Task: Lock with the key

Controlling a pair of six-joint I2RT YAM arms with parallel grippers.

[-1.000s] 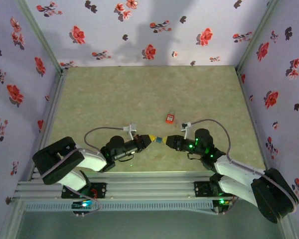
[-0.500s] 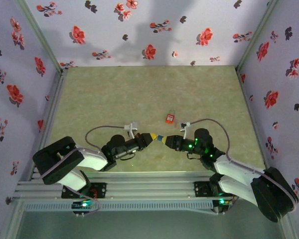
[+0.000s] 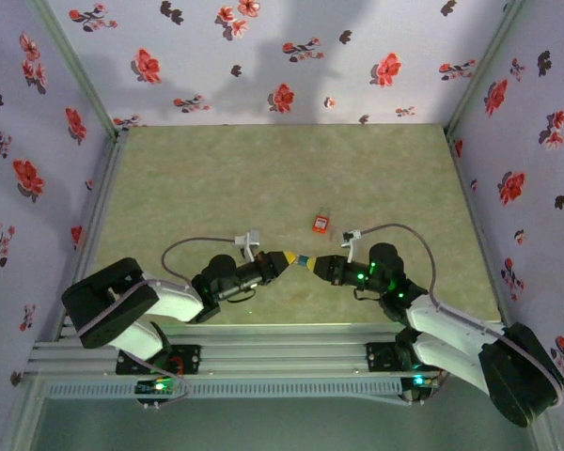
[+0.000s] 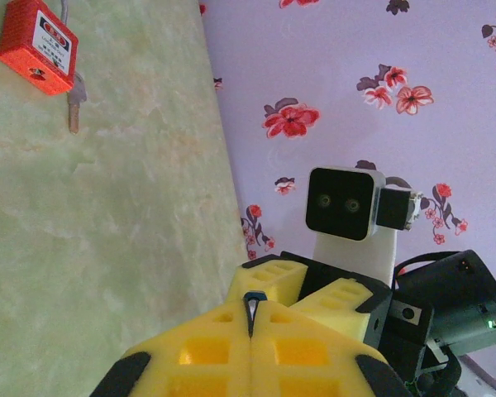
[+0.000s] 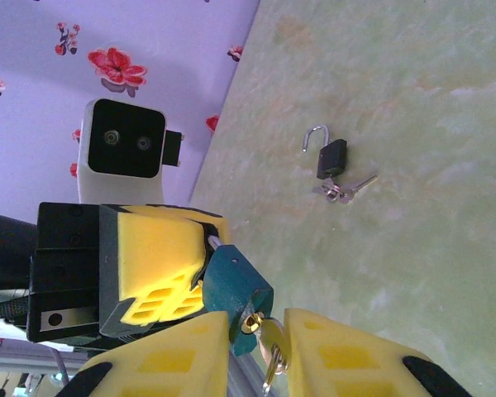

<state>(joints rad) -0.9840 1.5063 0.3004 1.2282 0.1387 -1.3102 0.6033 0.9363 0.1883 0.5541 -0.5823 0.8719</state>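
Padlock [image 5: 236,285], teal, lower centre of the right wrist view. Its body projects from the left gripper [image 4: 252,308], which is clamped tight on the shackle end. A brass key [image 5: 270,351] sits in the keyway. Over the past second the right gripper [image 5: 258,322] has narrowed around the key, with a gap still visible. Judged ready for pinching and turning.

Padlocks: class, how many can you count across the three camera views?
3. A red padlock lies on the table; a teal padlock is held by the left gripper; a black padlock, shackle open, lies farther off in the right wrist view. More could be hidden.
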